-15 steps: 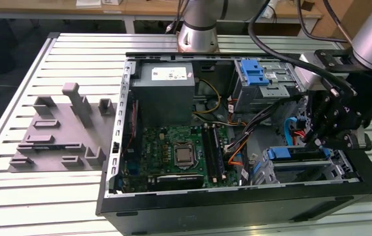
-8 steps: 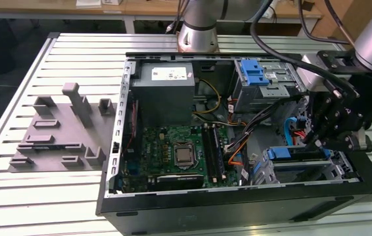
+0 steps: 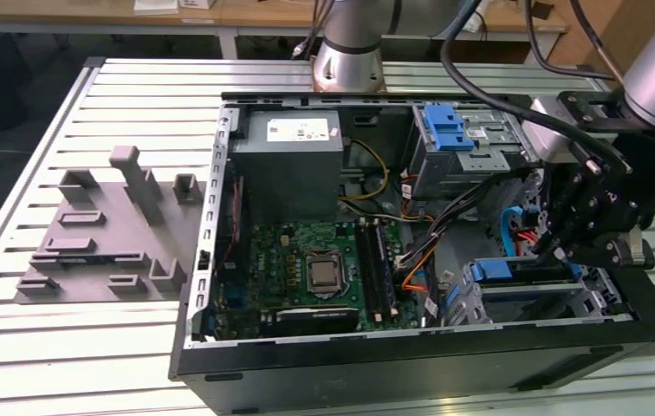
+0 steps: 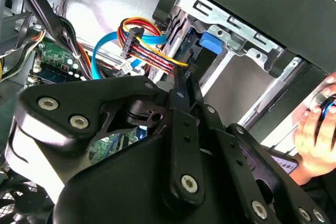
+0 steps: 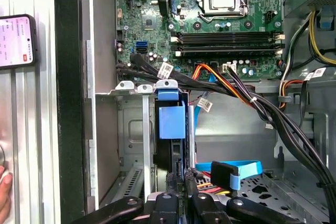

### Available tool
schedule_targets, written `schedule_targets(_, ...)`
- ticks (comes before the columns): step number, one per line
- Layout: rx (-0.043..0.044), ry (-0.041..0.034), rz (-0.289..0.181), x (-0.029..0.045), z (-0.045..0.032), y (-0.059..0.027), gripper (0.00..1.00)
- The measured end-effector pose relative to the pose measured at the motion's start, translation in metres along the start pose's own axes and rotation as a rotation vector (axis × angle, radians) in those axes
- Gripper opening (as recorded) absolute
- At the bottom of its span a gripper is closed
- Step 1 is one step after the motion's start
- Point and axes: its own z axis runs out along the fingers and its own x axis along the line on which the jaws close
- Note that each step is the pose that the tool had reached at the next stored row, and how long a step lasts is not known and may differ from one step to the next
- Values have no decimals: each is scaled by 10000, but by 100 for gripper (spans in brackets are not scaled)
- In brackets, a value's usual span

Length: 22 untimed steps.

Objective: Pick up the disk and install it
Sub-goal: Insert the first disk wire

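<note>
1. While you are watching the exterior view, the gripper (image 3: 561, 247) is reaching down into the computer case (image 3: 420, 364), at its near corner on the exterior view's right.
2. The disk (image 5: 171, 121) is standing on edge in a slot of the drive cage (image 5: 131, 129) in that corner, with its blue carrier tab facing up along the cage's rim.
3. The fingers are sitting drawn together, with no gap showing between them in the first wrist view. You cannot tell whether they are pinching the disk's edge or only resting against it.
4. The disk is lying straight ahead of the fingertips, touching or just beside them. Its long axis is running on into the cage in line with the fingers, towards the motherboard (image 5: 210, 24).
5. A blue cable (image 5: 236, 169) is looping just beside the fingers, and a person's hand (image 4: 315, 140) is resting outside the case wall.
</note>
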Motion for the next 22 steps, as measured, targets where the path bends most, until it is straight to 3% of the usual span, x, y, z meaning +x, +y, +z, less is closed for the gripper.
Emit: schedule_targets(22, -133, -10, 0, -3, 43, -33, 16)
